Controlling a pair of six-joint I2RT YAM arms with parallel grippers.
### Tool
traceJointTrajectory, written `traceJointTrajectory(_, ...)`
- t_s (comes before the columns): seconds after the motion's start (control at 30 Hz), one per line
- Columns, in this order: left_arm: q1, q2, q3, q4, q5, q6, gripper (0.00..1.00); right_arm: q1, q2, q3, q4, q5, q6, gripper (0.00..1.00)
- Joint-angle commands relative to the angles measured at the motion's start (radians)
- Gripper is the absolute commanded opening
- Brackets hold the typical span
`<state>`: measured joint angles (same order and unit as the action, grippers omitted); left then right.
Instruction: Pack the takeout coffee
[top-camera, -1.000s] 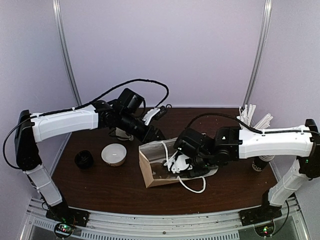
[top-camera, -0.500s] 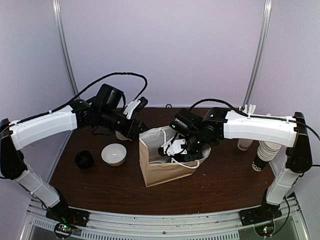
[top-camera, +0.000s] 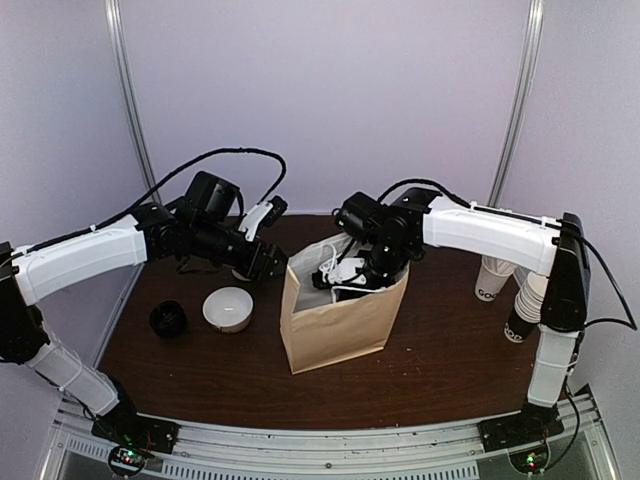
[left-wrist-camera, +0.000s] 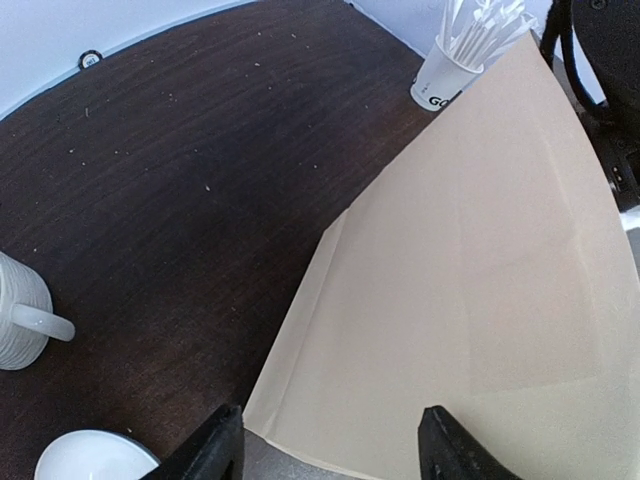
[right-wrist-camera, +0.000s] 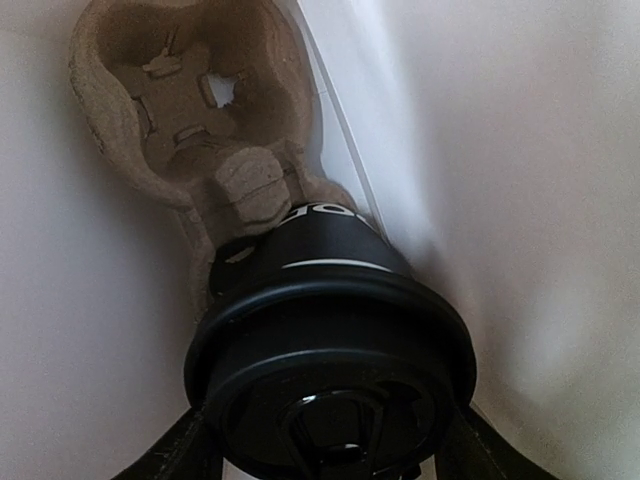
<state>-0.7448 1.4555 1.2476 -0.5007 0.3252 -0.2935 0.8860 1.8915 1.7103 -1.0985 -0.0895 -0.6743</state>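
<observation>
Top view, bag: a tan kraft-paper bag (top-camera: 340, 325) stands upright mid-table with its mouth open upward.
Top view, right arm: the right gripper (top-camera: 348, 275) reaches down through the bag's mouth. The bag wall hides whatever it carries.
Top view, left arm: the left gripper (top-camera: 270, 262) hovers just beside the bag's upper left edge, with a round white bowl (top-camera: 228, 308) on the table near it.
Left wrist, hand: the two black fingers (left-wrist-camera: 225, 450) stand apart with the bag's nearest edge just ahead of the gap, clamped on nothing.
Left wrist, surroundings: a ribbed cream ceramic mug with a handle (left-wrist-camera: 18, 322) sits at the left, well apart from the bag. A white paper cup of stirrers (left-wrist-camera: 450, 65) stands beyond the bag.
Right wrist, coffee: the black paper cup with a black plastic dome lid (right-wrist-camera: 330, 300) is inside the bag, lid toward the camera. Its lower end is against a moulded brown pulp cup carrier (right-wrist-camera: 180, 90). Whether it is seated in a pocket I cannot tell.
Right wrist, hand: the fingers press on both sides of the cup just under the lid's rim, so this gripper is clamped on the cup.
Handling, judged: the paper wall is likely light and crushable, and the lid could pop off if squeezed. The stiff rolled rim under the lid looks the safest hold. Keep the cup upright in case it holds liquid.
</observation>
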Motion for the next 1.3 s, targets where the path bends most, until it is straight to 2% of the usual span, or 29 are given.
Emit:
traceJointTrajectory(0.0,0.02,-0.043,-0.021,0.004,-0.013,0.016,0.63,-0.017,0.116,-0.025,-0.089,-0.056,0.009,0.69)
traceJointTrajectory(0.17,0.041,-0.079,-0.037,0.001,-0.021,0.015,0.63,-0.018,0.138,0.004,-0.113,-0.078,-0.003,0.69)
traceJointTrajectory(0.3,0.047,-0.098,-0.037,0.001,-0.021,0.022,0.64,-0.014,0.092,-0.007,-0.119,-0.065,-0.016,0.68)
traceJointTrajectory(0.5,0.05,-0.127,-0.013,-0.013,-0.021,0.035,0.64,0.023,-0.058,-0.162,0.004,0.009,-0.032,0.68)
traceJointTrajectory(0.57,0.05,-0.132,0.009,-0.016,0.014,0.041,0.64,0.037,-0.074,-0.204,0.036,0.024,-0.037,0.68)
traceJointTrajectory(0.7,0.04,-0.143,0.065,0.013,0.202,0.049,0.63,0.045,-0.048,-0.219,0.064,0.043,-0.021,0.68)
traceJointTrajectory(0.87,-0.002,-0.108,0.185,-0.058,0.267,0.106,0.64,0.045,-0.036,-0.202,0.063,0.025,-0.002,0.68)
traceJointTrajectory(1.0,-0.076,-0.002,0.342,-0.268,0.183,0.224,0.63,0.045,-0.031,-0.177,0.047,0.026,-0.001,0.68)
traceJointTrajectory(1.13,-0.106,0.062,0.423,-0.366,0.021,0.277,0.6,0.045,-0.034,-0.186,0.071,0.031,-0.007,0.68)
traceJointTrajectory(1.27,-0.106,0.104,0.475,-0.429,0.031,0.322,0.54,0.046,-0.034,-0.207,0.097,0.037,-0.011,0.68)
